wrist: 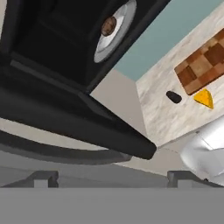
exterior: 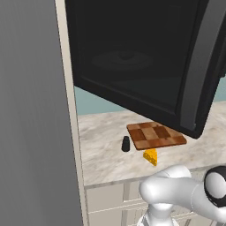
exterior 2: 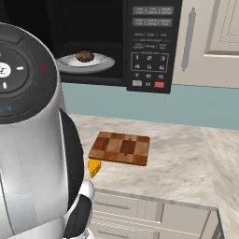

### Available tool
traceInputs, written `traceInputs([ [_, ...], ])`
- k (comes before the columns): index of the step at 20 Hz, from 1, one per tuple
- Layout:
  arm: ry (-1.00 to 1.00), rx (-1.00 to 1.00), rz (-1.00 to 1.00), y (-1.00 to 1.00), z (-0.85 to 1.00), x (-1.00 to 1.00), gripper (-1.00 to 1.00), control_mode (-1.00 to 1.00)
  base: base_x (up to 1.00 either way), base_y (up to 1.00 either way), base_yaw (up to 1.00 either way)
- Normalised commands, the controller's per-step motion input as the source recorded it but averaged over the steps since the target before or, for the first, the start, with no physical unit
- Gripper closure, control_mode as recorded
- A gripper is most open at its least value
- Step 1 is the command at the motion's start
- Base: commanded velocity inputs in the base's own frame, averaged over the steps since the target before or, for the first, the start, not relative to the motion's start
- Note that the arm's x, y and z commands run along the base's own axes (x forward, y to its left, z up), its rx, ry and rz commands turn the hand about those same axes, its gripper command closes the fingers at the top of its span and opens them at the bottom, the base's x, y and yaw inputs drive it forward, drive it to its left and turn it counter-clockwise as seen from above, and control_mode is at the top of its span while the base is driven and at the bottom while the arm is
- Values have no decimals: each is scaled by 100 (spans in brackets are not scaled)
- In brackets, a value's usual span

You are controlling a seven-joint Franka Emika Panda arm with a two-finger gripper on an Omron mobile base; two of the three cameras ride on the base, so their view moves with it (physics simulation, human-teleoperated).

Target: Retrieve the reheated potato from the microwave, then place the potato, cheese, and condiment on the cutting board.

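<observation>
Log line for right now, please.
microwave: door open | potato: on plate inside | gripper: open, empty | cheese, condiment: beside cutting board, not on it

A white plate (wrist: pixel 124 24) sits ahead of my hand (wrist: pixel 113 179), up and a little to the right as the hand looks. A marbled counter (wrist: pixel 159 111) runs off to the hand's right, with a teal backsplash (wrist: pixel 175 30) between it and the plate. Pale drawers (exterior 2: pixel 140 217) front the counter's edge. Farther along the wall, an upper cabinet (exterior 2: pixel 219 42) carries a long grey handle (exterior 2: pixel 188 39). A tall grey panel (exterior: pixel 31 132) stands at the counter's left end, edged by a beige strip (exterior: pixel 66 88).
</observation>
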Motion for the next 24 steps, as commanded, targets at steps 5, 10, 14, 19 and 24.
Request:
traceInputs([
  [5, 7, 22, 0, 4, -24, 56, -100, -100, 0, 0, 0],
  [10, 3, 23, 0, 14, -36, 46, -100, -100, 0, 0, 0],
  [14, 8, 30, 0, 0, -25, 54, -100, -100, 0, 0, 0],
  [19, 7, 29, 0, 10, -15, 51, -100, -100, 0, 0, 0],
  [24, 0, 13, 0, 27, -11, 36, -100, -100, 0, 0, 0],
])
